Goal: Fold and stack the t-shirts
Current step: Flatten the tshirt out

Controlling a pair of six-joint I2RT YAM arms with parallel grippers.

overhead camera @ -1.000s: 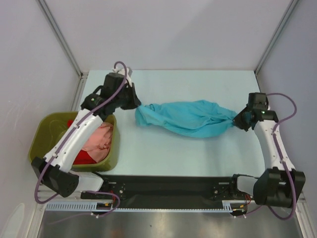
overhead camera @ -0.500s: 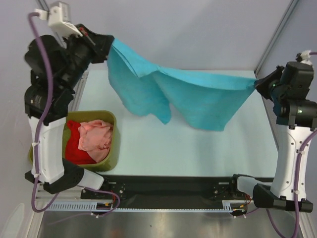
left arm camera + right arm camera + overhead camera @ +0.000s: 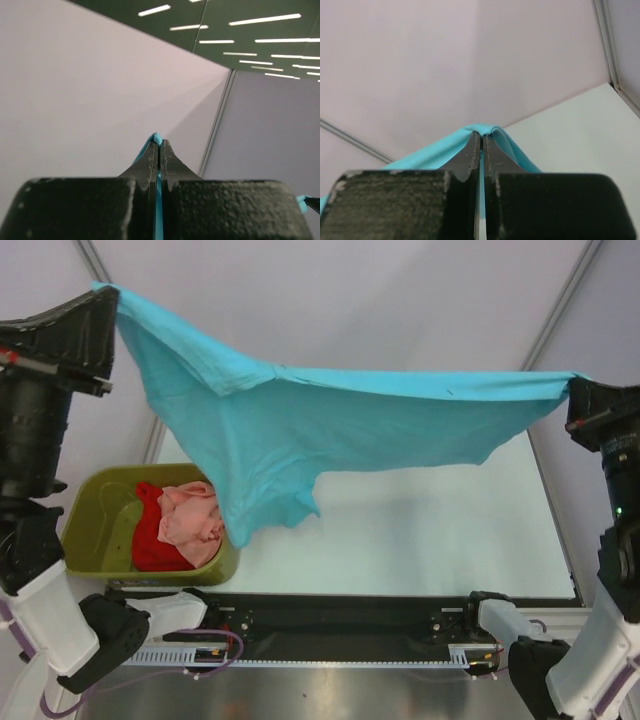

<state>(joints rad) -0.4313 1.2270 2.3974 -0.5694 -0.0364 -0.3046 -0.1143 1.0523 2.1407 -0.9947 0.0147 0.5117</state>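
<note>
The left tool (image 3: 159,146) is clamping tight on one corner of the blue shirt (image 3: 300,430), with a sliver of turquoise showing between its closed fingers. The right tool (image 3: 481,136) is pinching the opposite end the same way, cloth bulging just past its tips. Both are holding high and wide apart, probably so the shirt is hanging open and shedding its creases before being laid flat for folding.

From the left tool the top edge is sloping down, then running almost level and taut across to the right tool. Under the left tool's side the cloth is hanging deepest, bunching into a long loose flap with a ragged tip. Toward the right tool it is hanging shallower and smoother. It seems to be hanging clear of the table (image 3: 450,530) beneath.

Far below the left tool, the tub (image 3: 88,490) is holding the pink shirt (image 3: 190,515), which is lying crumpled on the red shirt (image 3: 150,542). Both are waiting unfolded.
</note>
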